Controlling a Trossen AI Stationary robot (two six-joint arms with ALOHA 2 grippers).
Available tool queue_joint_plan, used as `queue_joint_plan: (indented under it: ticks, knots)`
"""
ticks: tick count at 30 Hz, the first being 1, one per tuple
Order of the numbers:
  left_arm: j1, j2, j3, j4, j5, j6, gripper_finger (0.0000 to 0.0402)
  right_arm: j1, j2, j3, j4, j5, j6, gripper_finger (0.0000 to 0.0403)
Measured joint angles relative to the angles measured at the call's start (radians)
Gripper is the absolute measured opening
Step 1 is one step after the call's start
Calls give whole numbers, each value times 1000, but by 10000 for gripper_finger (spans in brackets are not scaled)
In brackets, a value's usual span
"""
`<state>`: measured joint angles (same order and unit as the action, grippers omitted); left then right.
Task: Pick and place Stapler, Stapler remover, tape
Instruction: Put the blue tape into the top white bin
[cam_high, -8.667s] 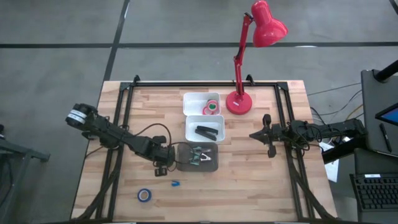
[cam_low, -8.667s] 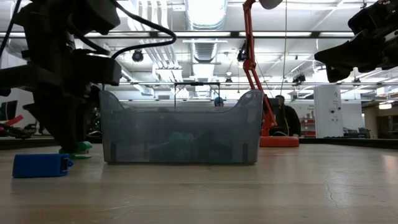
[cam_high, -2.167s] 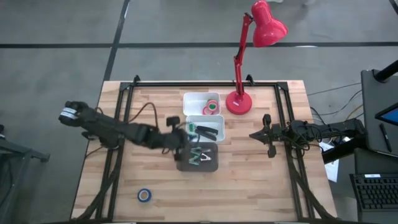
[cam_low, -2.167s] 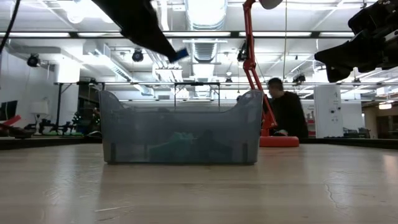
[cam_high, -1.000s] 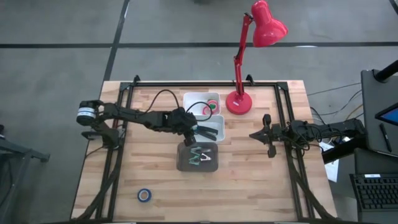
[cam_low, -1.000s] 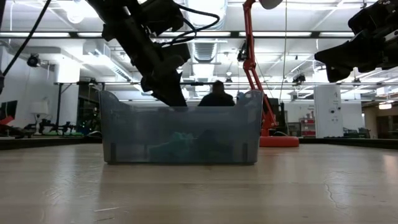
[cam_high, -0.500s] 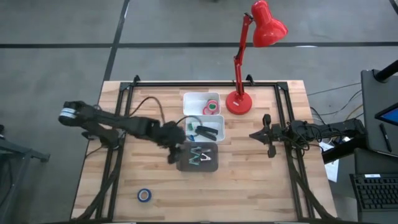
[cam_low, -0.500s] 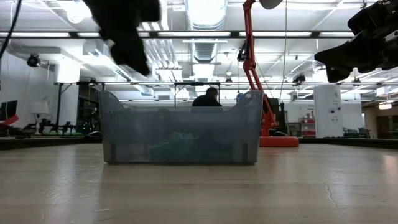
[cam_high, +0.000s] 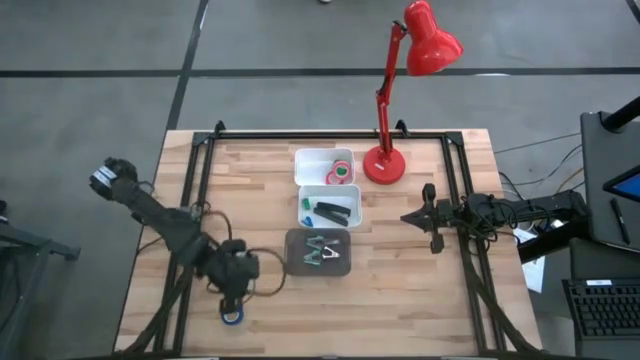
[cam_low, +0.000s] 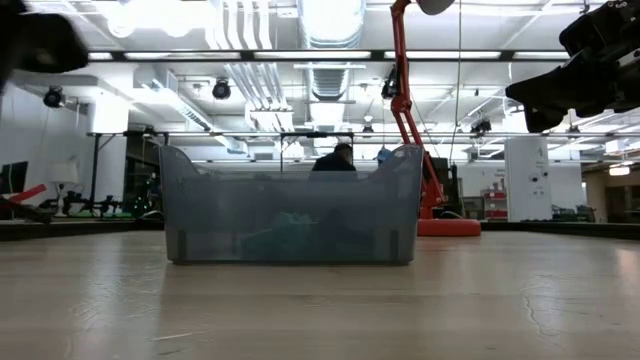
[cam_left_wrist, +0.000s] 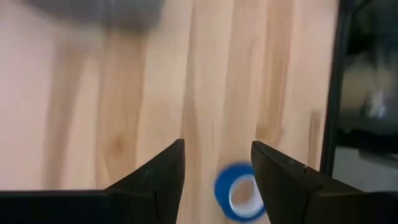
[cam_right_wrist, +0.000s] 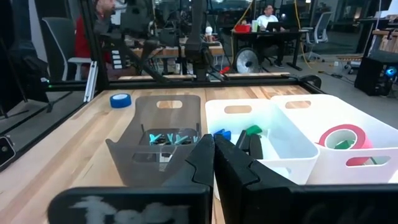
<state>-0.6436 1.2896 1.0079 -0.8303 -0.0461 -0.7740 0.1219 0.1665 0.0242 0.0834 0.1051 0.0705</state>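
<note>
Down at the near edge of the table (cam_high: 400, 300), the left gripper (cam_high: 235, 295) hovers with its fingers (cam_left_wrist: 152, 177) spread apart and nothing between them, right over the blue tape roll (cam_high: 232, 314), which lies flat on the wood just past the fingertips in the wrist view (cam_left_wrist: 239, 191). A step farther in sits the grey bin (cam_high: 318, 251), with teal-handled staple removers (cam_high: 320, 252) lying inside; from table height it is a smoky translucent tub (cam_low: 290, 205) filling the middle of the shot. Behind it comes the middle white bin (cam_high: 329, 207), holding the black stapler (cam_high: 332, 212) along with a green piece and a blue piece at its left end. Farther still, the far white bin (cam_high: 324, 166) carries the red and green tape rolls (cam_high: 341, 171). Off to the right side, well apart from the bins, the right gripper (cam_high: 432, 217) waits above the table, its fingers (cam_right_wrist: 202, 158) pressed together on nothing. At the very back stands the red desk lamp (cam_high: 385, 165).
</note>
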Motion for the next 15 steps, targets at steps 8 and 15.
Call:
queue_joint_plan:
  ticks: [8,15]
  knots:
    - [-139,106,-16,-10,34,-238,186,0,0,0,0,0,-2,9]
    - [-189,222,-16,-8,86,-344,183,0,0,0,0,0,-3,9]
